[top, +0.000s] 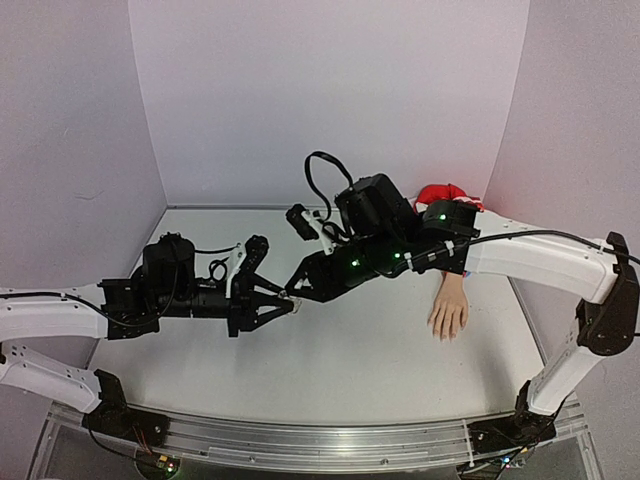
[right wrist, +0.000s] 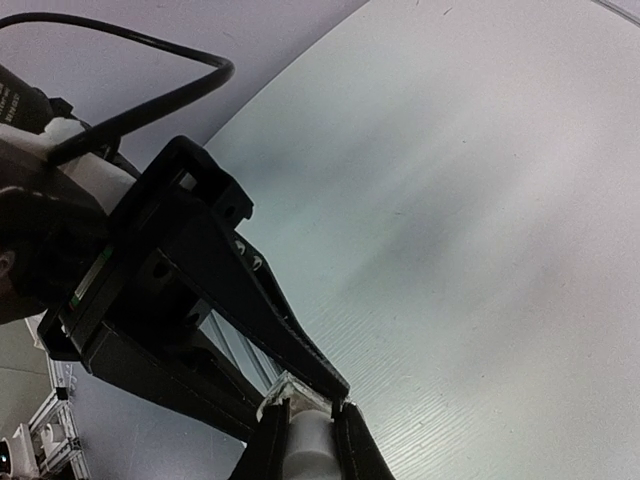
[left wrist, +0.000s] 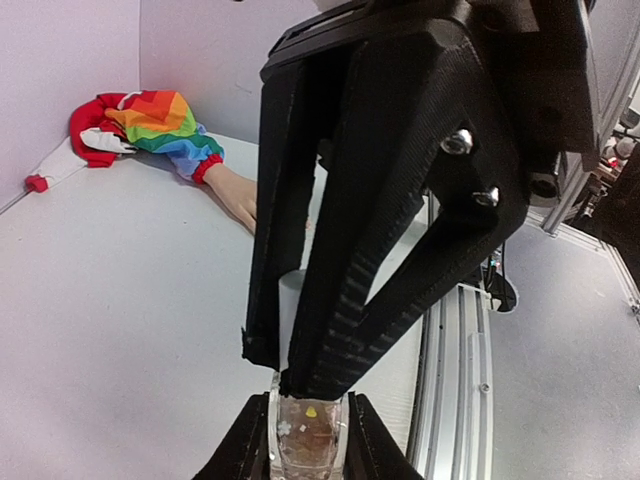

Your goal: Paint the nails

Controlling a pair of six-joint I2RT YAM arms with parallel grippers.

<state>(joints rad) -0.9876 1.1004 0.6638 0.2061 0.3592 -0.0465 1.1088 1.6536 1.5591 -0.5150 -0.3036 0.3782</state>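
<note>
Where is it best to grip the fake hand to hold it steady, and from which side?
Probably the bare wrist, from above with jaws across it: the fake hand lies flat, the wrist is narrow, and the fingers stay free.

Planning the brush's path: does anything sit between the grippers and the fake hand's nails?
Nothing visible does. The left gripper holds the bottle mid-table, the right gripper its cap; only bare table separates them from the nails. The right arm crosses above the fake hand's sleeve only.
</note>
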